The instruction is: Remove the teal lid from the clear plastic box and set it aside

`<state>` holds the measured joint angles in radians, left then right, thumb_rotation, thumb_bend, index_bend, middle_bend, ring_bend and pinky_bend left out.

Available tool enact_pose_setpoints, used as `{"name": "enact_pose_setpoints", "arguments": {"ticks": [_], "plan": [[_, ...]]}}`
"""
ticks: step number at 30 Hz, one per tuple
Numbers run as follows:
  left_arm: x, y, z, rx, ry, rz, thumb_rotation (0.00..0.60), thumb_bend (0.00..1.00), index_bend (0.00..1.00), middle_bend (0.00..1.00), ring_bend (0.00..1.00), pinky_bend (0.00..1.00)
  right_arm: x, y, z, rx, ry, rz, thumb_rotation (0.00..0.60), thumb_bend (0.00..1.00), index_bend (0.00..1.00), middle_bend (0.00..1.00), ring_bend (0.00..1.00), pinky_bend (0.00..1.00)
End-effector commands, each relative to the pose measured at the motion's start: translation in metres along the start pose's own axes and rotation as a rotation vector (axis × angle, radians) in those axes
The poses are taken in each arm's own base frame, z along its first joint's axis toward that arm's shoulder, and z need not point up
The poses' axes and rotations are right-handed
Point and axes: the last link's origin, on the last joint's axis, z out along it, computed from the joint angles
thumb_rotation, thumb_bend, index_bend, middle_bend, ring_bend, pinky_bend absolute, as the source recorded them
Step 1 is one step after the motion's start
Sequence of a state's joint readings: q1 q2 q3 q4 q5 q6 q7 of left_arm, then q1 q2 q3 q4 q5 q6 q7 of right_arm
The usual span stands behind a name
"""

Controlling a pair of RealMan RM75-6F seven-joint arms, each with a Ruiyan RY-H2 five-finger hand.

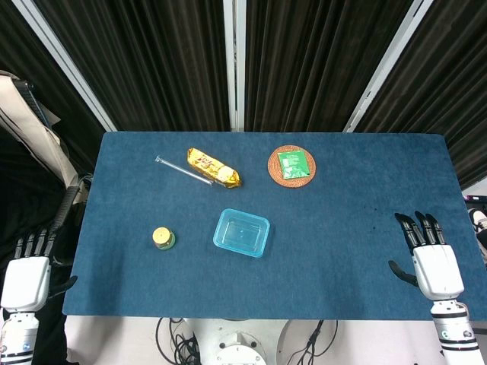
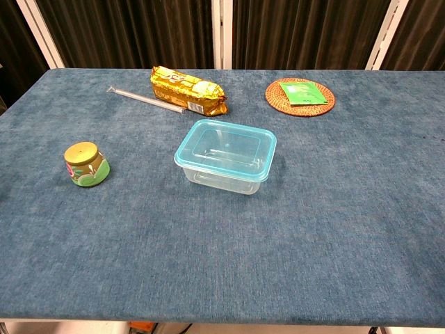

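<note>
Nothing is begun: the lid (image 2: pixel 226 148) sits on the box (image 2: pixel 224 177), both hands, left (image 1: pixel 24 281) and right (image 1: pixel 434 266), wait released with fingers spread, so next comes reaching in.

Neither hand appears in the chest view, whose bottom edge lies just below the table's (image 2: pixel 389 278) near edge. In the head view the left hand (image 1: pixel 24 277) sits at the bottom left corner with its arm cropped by the frame, and the right hand (image 1: pixel 434 262) likewise runs off the bottom edge at the wrist. The print on the yellow snack packet (image 2: pixel 188 90), on the green sachet (image 2: pixel 304 92) lying on the woven coaster (image 2: pixel 281 103) and on the small jar's (image 2: pixel 85 164) label is too small to read.
</note>
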<state>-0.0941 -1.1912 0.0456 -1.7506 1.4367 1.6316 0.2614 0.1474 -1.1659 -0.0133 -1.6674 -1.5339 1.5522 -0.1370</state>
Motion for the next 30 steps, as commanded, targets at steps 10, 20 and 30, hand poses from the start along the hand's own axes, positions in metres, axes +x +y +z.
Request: {"name": "enact_pose_setpoints", "arguments": {"ticks": [10,20,30], "plan": [[0.004,0.015,0.013,-0.091,-0.007,0.031,0.600,0.06,0.11,0.03,0.00,0.02,0.003,0.000,-0.001,0.008,0.011,0.006,0.600,0.11,0.00,0.12,0.00,0.01],[0.003,0.117,0.101,-0.572,-0.139,0.075,0.600,0.06,0.10,0.03,0.00,0.01,0.013,-0.011,0.004,0.079,0.044,0.008,0.600,0.11,0.00,0.12,0.00,0.01],[-0.031,0.218,0.165,-0.783,-0.433,0.134,0.600,0.06,0.05,0.00,0.00,0.00,0.011,-0.020,0.010,0.108,0.030,0.000,0.600,0.11,0.00,0.12,0.00,0.01]]}}
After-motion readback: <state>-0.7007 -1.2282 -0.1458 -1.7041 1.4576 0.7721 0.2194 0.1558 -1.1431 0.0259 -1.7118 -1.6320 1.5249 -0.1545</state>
